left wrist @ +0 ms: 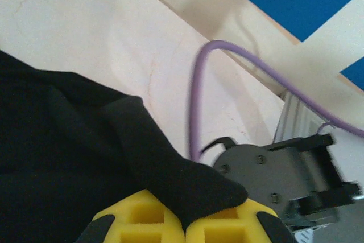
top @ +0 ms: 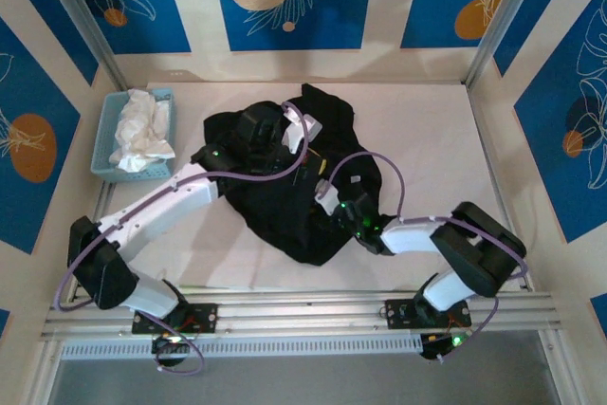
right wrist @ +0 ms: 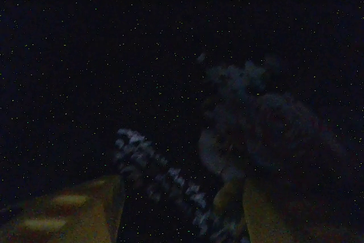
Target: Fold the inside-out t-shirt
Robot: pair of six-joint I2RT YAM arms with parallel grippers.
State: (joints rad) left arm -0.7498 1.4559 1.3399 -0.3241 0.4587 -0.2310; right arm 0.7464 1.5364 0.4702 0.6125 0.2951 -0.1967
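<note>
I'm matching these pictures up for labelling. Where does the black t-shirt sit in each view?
Top external: the black t-shirt lies crumpled in the middle of the table.
Left wrist: it covers the left and lower part, with a fold pinched in the left hand.
Right wrist: dark cloth close to the lens, too dim for detail.
Shared landmark: the left hand, shut on the shirt in the top and left wrist views.

The top view is bright and evenly lit from above, with only faint shadows on the table (top: 427, 130); the black t-shirt (top: 285, 220) shows hardly any folds. The left wrist view is bright, its purple cable (left wrist: 195, 101) smeared. The right wrist view is almost black and grainy, speckled with noise, its yellow fingers (right wrist: 74, 214) barely lit.
</note>
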